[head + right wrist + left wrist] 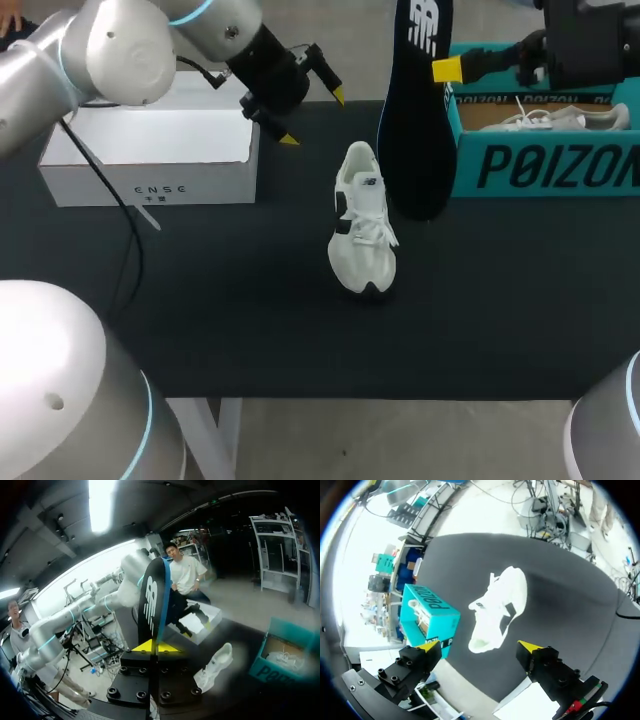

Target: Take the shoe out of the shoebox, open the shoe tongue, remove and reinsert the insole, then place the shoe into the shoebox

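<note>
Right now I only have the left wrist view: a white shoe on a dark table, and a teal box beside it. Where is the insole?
Observer: The right gripper is shut on the insole. It holds the insole upright between the shoe and the shoebox.
Operator: I can't see into that teal box from here. Is it empty?
Observer: No. The head view shows a second shoe, also white, lying inside it.
</note>
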`<state>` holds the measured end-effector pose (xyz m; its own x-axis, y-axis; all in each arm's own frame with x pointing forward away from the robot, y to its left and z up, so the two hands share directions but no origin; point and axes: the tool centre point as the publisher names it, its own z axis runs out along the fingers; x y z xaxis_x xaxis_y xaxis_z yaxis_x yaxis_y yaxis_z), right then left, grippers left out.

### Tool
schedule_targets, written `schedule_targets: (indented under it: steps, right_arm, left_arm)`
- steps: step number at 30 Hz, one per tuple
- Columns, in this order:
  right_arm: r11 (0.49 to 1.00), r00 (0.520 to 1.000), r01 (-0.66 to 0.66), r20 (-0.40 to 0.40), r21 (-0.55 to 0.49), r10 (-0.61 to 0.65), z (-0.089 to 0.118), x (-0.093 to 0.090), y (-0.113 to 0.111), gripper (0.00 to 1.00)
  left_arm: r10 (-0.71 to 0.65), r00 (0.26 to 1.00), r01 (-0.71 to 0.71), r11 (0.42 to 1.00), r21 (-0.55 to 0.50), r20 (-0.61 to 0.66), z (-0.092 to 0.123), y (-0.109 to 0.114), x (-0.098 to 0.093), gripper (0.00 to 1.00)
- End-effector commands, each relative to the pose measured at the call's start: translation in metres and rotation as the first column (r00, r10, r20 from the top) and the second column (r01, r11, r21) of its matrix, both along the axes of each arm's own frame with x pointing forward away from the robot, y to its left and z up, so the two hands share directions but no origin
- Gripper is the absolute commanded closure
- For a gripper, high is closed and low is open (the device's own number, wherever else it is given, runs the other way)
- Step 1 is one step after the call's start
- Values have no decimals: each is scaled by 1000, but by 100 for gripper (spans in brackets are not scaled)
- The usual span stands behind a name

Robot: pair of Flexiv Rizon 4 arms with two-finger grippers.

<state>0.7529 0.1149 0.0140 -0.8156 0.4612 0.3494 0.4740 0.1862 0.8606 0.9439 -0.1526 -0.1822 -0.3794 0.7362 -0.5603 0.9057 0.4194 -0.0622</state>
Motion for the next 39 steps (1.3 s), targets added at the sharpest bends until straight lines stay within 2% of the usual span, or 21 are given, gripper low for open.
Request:
schedule_targets:
  steps: [1,26,29,31,33,34,39]
  right_arm:
    - [1000,1000,0,-1,-2,0,0,1,1,100]
    - [1000,1000,0,-1,-2,0,0,1,1,100]
    - [1000,1000,0,-1,-2,0,0,1,1,100]
    - [1000,1000,0,-1,-2,0,0,1,1,100]
    - [1000,1000,0,-1,-2,0,0,1,1,100]
    - [1000,1000,0,-1,-2,0,0,1,1,100]
    - [1000,1000,0,-1,-2,0,0,1,1,100]
  left_arm:
    - [-17,999,20,995,-95,37,2,-2,0,0]
    - [-17,999,20,995,-95,37,2,-2,0,0]
    - [-92,982,118,981,-156,166,-4,-5,2,0]
    - [-106,969,160,958,-238,225,-2,-9,2,0]
    - [-75,967,158,927,-341,244,1,-13,2,0]
    - [-34,979,120,893,-433,202,6,-14,1,0]
    - [-34,979,120,893,-433,202,6,-14,1,0]
